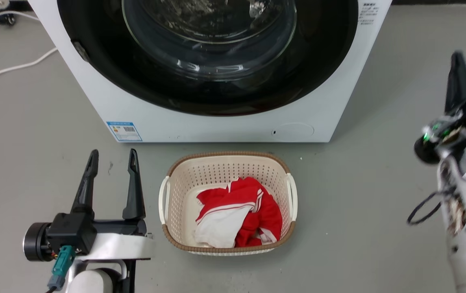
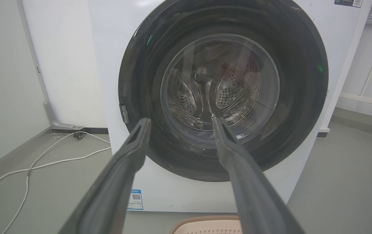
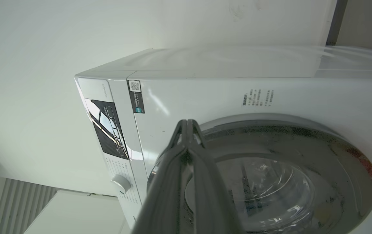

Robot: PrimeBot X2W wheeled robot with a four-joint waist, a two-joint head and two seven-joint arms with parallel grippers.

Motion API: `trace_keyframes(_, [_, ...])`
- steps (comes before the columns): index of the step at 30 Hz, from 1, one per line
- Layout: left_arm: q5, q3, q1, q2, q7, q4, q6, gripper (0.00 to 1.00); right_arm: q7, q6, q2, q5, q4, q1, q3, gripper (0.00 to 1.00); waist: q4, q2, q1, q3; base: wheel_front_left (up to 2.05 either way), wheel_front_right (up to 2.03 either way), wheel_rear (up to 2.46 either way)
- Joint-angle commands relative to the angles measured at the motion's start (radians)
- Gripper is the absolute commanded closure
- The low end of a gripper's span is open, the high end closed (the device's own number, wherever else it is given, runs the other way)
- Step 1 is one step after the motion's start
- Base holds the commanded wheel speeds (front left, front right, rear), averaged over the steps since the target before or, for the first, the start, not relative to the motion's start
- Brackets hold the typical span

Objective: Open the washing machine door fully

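The washing machine door [image 1: 107, 61] sits shut, flush in the front of the washing machine [image 1: 225, 126], so I judge I'm at the approach. My left pincer [image 1: 113, 154] hangs spread, low before it; my right pincer [image 1: 458, 59] is pressed together, raised alongside. Next I need a hold on the door's rim.

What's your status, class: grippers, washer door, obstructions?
Left gripper open, empty. Right gripper shut, empty, raised beside washing machine. Washing machine door closed, untouched. Laundry basket on floor before it.
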Motion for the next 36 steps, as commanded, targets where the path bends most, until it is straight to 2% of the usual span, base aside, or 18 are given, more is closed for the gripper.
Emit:
trace_keyframes(1, [-0.004,0.007,-0.022,-0.001,-0.003,-0.003,-0.007,0.00,0.035,0.000,-0.025,0.021,0.056,-0.075,0.006,1.00,0.008,0.0000,-0.0001,0.038,0.00,0.00,0.00])
trace_keyframes(7, [-0.005,0.011,-0.067,-0.001,-0.002,-0.009,-0.024,0.00,0.128,0.000,-0.109,0.003,0.255,-0.324,0.076,1.00,0.024,0.0000,-0.0001,0.093,0.00,0.00,0.00])
trace_keyframes(8, [-0.005,0.011,-0.067,-0.001,-0.002,-0.009,-0.024,0.00,0.128,0.000,-0.109,0.003,0.255,-0.324,0.076,1.00,0.024,0.0000,-0.0001,0.093,0.00,0.00,0.00])
trace_keyframes(14, [-0.004,0.002,-0.115,-0.001,-0.002,-0.018,-0.043,0.00,0.219,0.000,-0.143,-0.043,0.426,-0.548,0.163,1.00,0.044,0.0000,-0.0001,0.153,0.00,0.00,0.00])
trace_keyframes(24, [-0.007,-0.028,-0.166,-0.001,-0.002,-0.019,-0.065,0.00,0.304,0.000,-0.145,-0.123,0.622,-0.767,0.258,1.00,0.084,0.0000,-0.0001,0.214,0.00,0.00,0.00])
trace_keyframes(36, [-0.013,-0.037,-0.176,-0.001,-0.002,-0.025,-0.069,0.00,0.380,-0.001,-0.108,-0.166,0.722,-0.847,0.310,1.00,0.106,0.0000,-0.0001,0.250,0.00,0.00,0.00])
